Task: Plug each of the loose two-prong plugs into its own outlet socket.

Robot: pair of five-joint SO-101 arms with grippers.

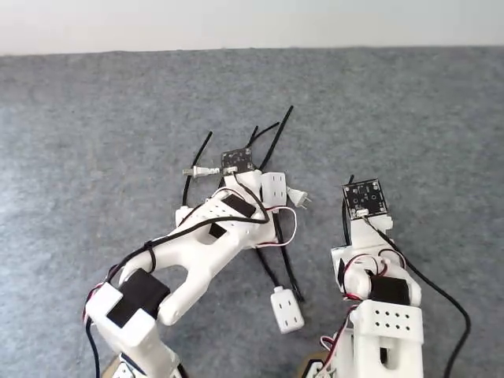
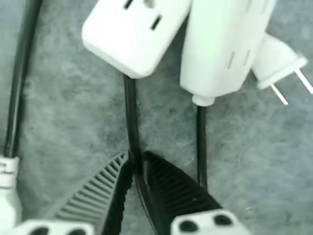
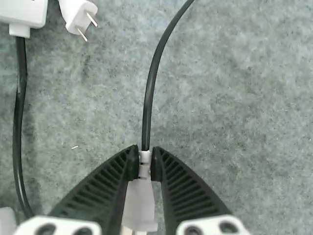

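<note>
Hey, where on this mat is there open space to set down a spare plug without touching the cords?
Widest bare carpet lies left of the cord tangle, out to the left edge. Another open strip runs right of the right arm. Crowded: between that and the left arm, around the outlet sockets and loose plug.

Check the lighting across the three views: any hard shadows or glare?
High view: soft, even light, only faint shadows on the carpet. Left wrist view: the white outlet block reads bright, without hard glare. Right wrist view: even light, no hard shadow along the black cable.
</note>
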